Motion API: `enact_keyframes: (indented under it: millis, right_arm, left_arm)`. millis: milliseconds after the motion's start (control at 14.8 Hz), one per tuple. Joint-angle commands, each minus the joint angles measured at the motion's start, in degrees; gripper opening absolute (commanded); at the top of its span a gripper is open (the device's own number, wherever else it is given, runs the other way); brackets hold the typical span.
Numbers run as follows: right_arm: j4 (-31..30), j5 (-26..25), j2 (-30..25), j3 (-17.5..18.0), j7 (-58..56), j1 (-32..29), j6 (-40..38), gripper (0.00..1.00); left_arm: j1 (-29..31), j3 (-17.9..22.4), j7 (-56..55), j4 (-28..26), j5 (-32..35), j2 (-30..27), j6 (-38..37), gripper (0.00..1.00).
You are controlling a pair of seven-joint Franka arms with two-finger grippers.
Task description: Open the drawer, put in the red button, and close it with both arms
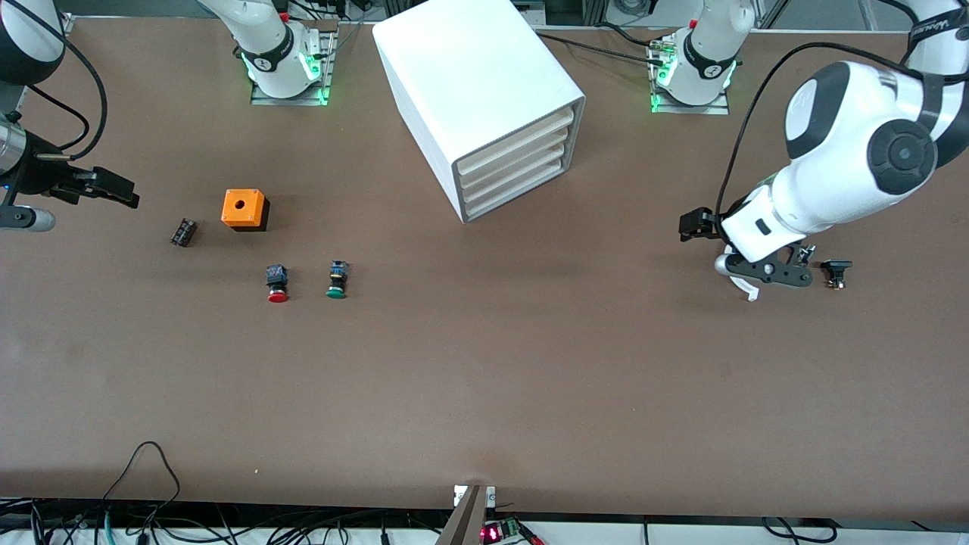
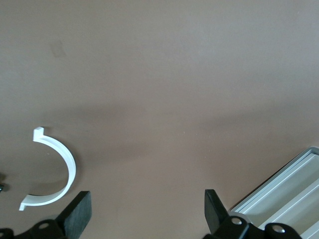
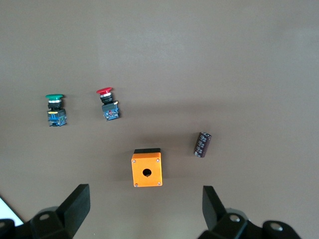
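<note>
The white cabinet [image 1: 484, 83] stands at the middle of the table near the arms' bases, and all its drawers [image 1: 515, 163] are shut. The red button [image 1: 278, 284] lies on the table toward the right arm's end, beside the green button [image 1: 337, 280]; it also shows in the right wrist view [image 3: 107, 104]. My right gripper [image 1: 113, 189] is open and empty in the air at the right arm's end of the table [image 3: 144, 204]. My left gripper [image 1: 695, 225] is open and empty above bare table at the left arm's end [image 2: 147, 214]. A corner of the drawers [image 2: 284, 204] shows in the left wrist view.
An orange box with a hole [image 1: 244, 209] and a black cylinder [image 1: 183, 232] lie near the red button. A white half ring [image 1: 746, 288] and a small black part [image 1: 836, 271] lie by the left gripper. Wide bare table lies nearer the front camera.
</note>
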Motion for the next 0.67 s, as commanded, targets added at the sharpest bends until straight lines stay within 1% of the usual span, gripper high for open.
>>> enact_keyframes:
  millis: [0,269,539,606]
  right_arm:
    - [1.4,0.2,0.1,0.3,-0.9,0.2,-1.3,1.0]
    - [1.4,0.2,0.1,0.3,-0.9,0.2,-1.3,1.0]
    - [1.6,0.1,0.3,0.3,-0.9,0.2,-1.3,1.0]
    - [1.7,0.1,0.5,0.3,-0.9,0.1,-1.3,1.0]
  left_arm:
    - [0.1,-0.1,0.9,0.3,0.0,-1.2,-1.4,1.0]
    - [0.1,-0.1,0.9,0.2,-0.5,-0.9,-1.2,1.0]
    - [-0.4,-0.6,0.9,-0.3,-1.3,1.6,1.0,1.0]
    - [-0.8,-0.8,1.0,-0.4,-2.8,2.5,1.0,1.0]
